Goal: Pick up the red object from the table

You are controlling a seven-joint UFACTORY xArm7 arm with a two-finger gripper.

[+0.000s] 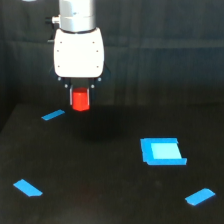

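The red object (80, 99) is a small orange-red stubby cylinder hanging just under the white gripper body, at the upper left of the exterior view. My gripper (80, 95) is shut on it, with the dark fingers against its two sides. The object is off the table (110, 190), a dark matte surface, and a faint shadow lies on the surface beneath it.
A light-blue square patch (161, 151) lies to the exterior view's right of centre. Small blue tape strips sit at the left near the gripper (53, 115), at the lower left (28, 188) and at the lower right (199, 196). A dark wall stands behind.
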